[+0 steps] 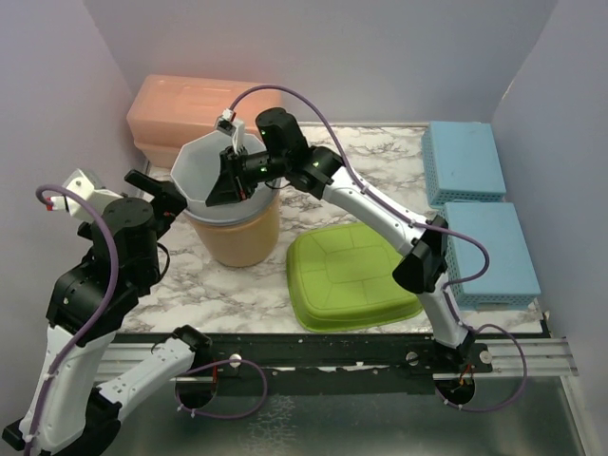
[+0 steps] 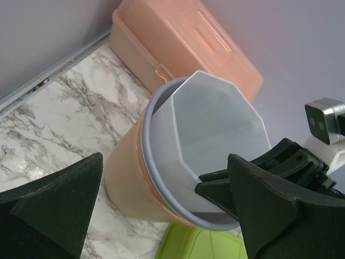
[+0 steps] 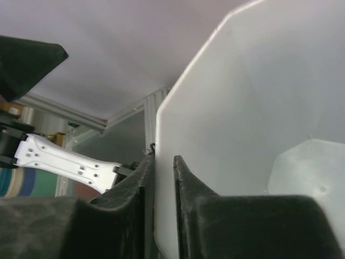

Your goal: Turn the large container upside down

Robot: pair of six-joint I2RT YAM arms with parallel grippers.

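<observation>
**Top view.** The white, many-sided container (image 1: 204, 171) sits tilted in the mouth of the orange tub (image 1: 237, 237). Its lower part is sunk inside the tub. Its open side is turned up and toward the back, so it is not inverted. The tub stands upright on the marble tabletop (image 1: 380, 171).

The right hand (image 1: 223, 185) reaches over the tub from the right. It pinches the container's wall at the rim, with one finger inside and one outside. The left hand (image 1: 163, 195) hangs just left of the tub with its fingers spread wide. It touches neither the tub nor the container.

A pink lidded box (image 1: 190, 104) lies behind the tub against the back wall. A green tray (image 1: 347, 275) lies bottom-up, right of the tub and toward the arm bases. Two blue baskets (image 1: 465, 161) lie well to the right of the tub, one behind the other.

**Left wrist view.** The left hand (image 2: 164, 162) frames the tub (image 2: 126, 183) between its two spread fingers (image 2: 59, 205). A grey-blue band edges the tub's mouth. The container (image 2: 215, 129) leans out of the mouth toward the right hand (image 2: 215, 189). The box (image 2: 178, 43) lies beyond.

**Right wrist view.** The right hand (image 3: 161, 162) straddles the container (image 3: 242, 108). Its thin wall is clamped between the two dark fingers (image 3: 188, 183), and the container's floor shows at the lower right.
</observation>
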